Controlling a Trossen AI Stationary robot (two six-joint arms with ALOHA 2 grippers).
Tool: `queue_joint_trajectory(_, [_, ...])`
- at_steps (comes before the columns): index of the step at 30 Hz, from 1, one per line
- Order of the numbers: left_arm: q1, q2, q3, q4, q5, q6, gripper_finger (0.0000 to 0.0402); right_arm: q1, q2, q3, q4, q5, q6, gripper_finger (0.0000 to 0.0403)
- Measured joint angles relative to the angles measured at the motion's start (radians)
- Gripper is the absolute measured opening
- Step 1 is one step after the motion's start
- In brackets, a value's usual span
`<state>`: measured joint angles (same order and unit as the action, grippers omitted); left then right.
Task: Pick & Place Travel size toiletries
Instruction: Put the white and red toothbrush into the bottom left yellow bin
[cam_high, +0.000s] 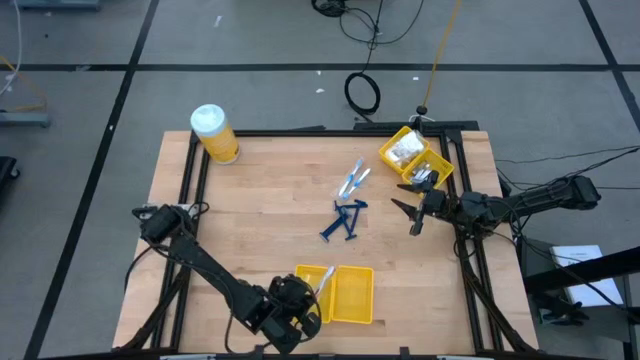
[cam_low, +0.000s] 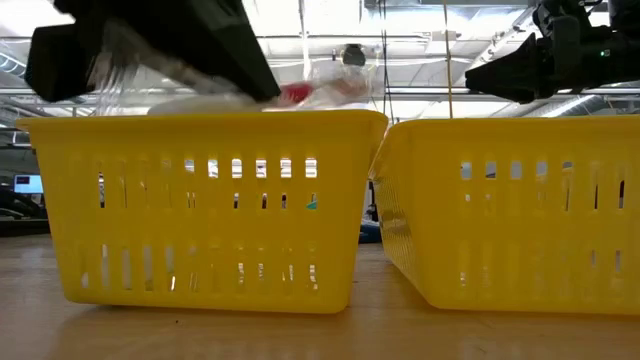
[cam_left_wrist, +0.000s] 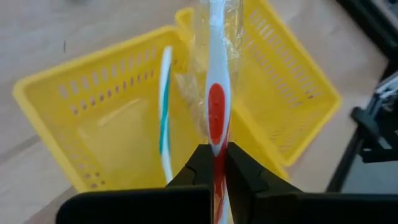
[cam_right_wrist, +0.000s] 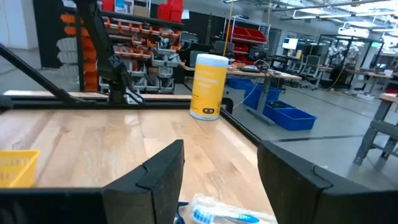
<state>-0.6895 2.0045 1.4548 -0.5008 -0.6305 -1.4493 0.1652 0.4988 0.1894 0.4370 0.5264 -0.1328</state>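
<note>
At the near edge of the desk (cam_high: 260, 215), the left hand (cam_left_wrist: 214, 163) hovers over the near yellow bin (cam_high: 336, 294). Its fingers are pressed in on a wrapped red-and-white toothbrush (cam_left_wrist: 214, 93), pinching it by the handle so that the clear wrapper sticks out beyond the fingertips. Seen from the left wrist, this brush hangs above the divider between the bin's two compartments. A second toothbrush, white with a teal stripe (cam_left_wrist: 165, 118), already lies in one compartment, leaning against the bin's wall. In the low view the bin's slotted yellow walls (cam_low: 210, 210) fill the picture, with the clear wrapper and a red patch showing just above the rim.

Farther out, near the middle of the desk, a small heap of dark blue razors (cam_high: 345, 218) lies loose on the wood. Just beyond them lie a few wrapped toothbrushes (cam_high: 354, 180), close together and apart from the razors.

To the right of these, the right hand (cam_high: 412, 212) is held above the desk with its fingers partly open and nothing between them. The right wrist view shows a wrapped blue-and-white toothbrush (cam_right_wrist: 227, 213) on the desk below it.

Behind the right hand, at the far right corner, a second yellow bin (cam_high: 416, 157) holds clear packets of white bits (cam_high: 403, 149) in one compartment and small silvery pieces (cam_high: 426, 176) in the other. At the far left corner stands a yellow jar with a white lid (cam_high: 214, 133).
</note>
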Motion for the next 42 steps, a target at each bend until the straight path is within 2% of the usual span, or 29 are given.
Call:
queue_joint_trajectory(4, [0.0,0.008,0.0,0.004,0.002,0.008,0.0028,0.0,0.0,0.0,0.0,-0.002,0.027,0.0192])
queue_joint_trajectory(9, [0.0,0.007,0.0,0.004,0.001,0.067,0.01,0.0,0.0,0.0,-0.003,-0.002,0.042,0.0192])
queue_joint_trajectory(15, [0.0,0.006,0.001,0.003,0.001,0.068,0.0181,0.0,0.0,0.0,-0.004,-0.003,0.042,0.0192])
queue_joint_trajectory(22, [0.011,-0.016,0.001,0.001,-0.001,0.109,0.0234,0.0,0.0,0.0,-0.008,-0.003,0.041,0.0192])
queue_joint_trajectory(26, [0.03,-0.055,0.001,0.044,-0.012,0.195,0.024,0.0,0.0,0.0,-0.008,-0.003,0.042,0.0192])
queue_joint_trajectory(29, [0.043,-0.059,0.002,0.189,-0.011,0.29,0.0236,0.0,0.0,0.0,-0.008,-0.003,0.043,0.0192])
queue_joint_trajectory(32, [0.075,-0.038,0.003,0.313,0.086,0.394,0.0228,0.0,0.0,0.0,-0.008,-0.003,0.043,0.0192])
queue_joint_trajectory(37, [0.164,0.019,0.002,0.331,0.277,0.367,0.0208,0.0,0.0,0.0,-0.006,-0.003,0.046,0.0192])
queue_joint_trajectory(42, [0.191,0.034,0.002,0.271,0.316,0.317,0.019,0.0,0.001,0.0,-0.01,-0.003,0.046,0.0192])
